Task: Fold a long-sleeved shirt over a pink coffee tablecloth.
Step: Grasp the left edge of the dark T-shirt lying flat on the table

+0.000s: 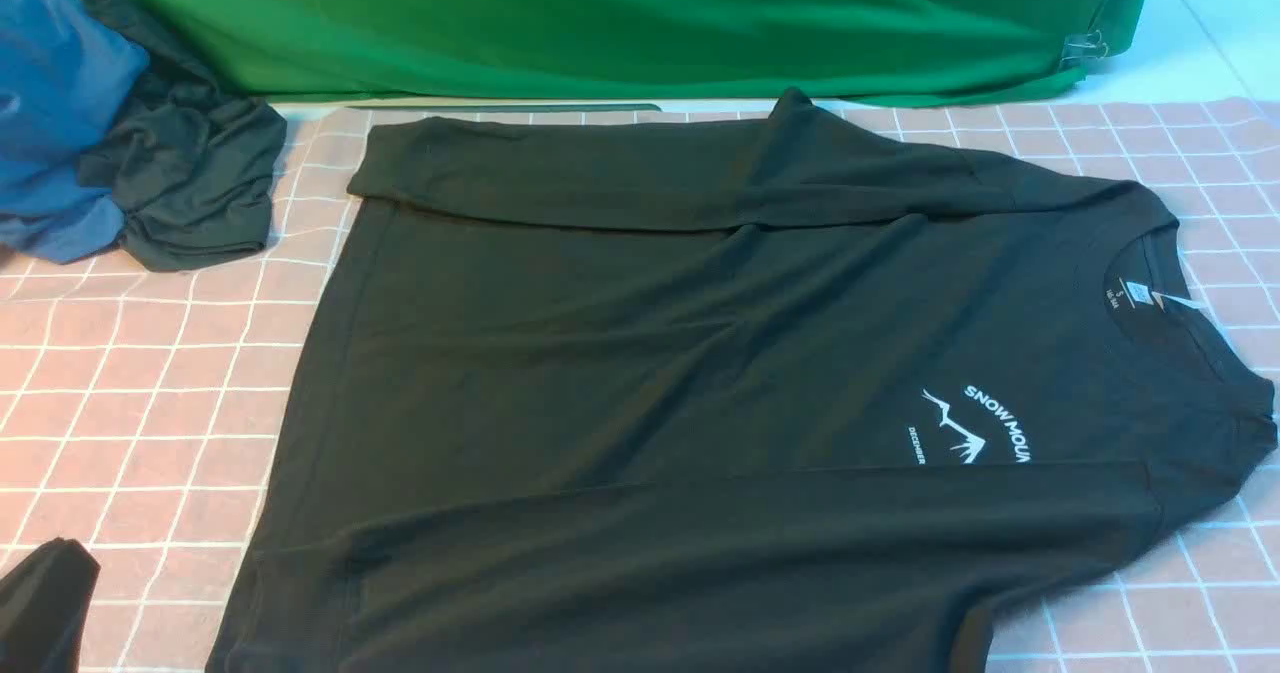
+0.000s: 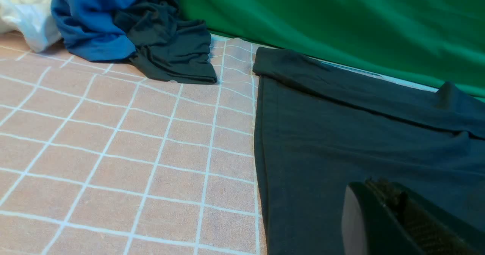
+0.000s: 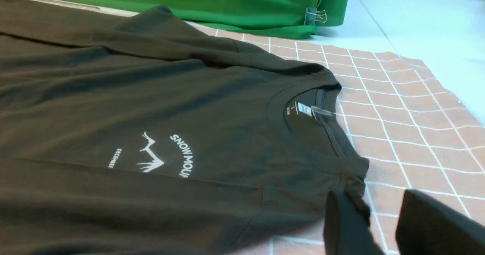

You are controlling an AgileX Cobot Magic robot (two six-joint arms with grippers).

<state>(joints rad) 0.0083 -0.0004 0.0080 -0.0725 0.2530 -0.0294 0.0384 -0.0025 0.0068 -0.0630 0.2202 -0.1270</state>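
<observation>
Long-sleeved shirt (image 1: 700, 353) flat — shoulder by R gripper (image 3: 375, 205), jaws apart

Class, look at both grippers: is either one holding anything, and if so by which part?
Nothing is held. The left gripper is shut and empty; the right gripper stands open beside the shoulder of the long-sleeved shirt, pink tablecloth showing between its jaws.
</observation>
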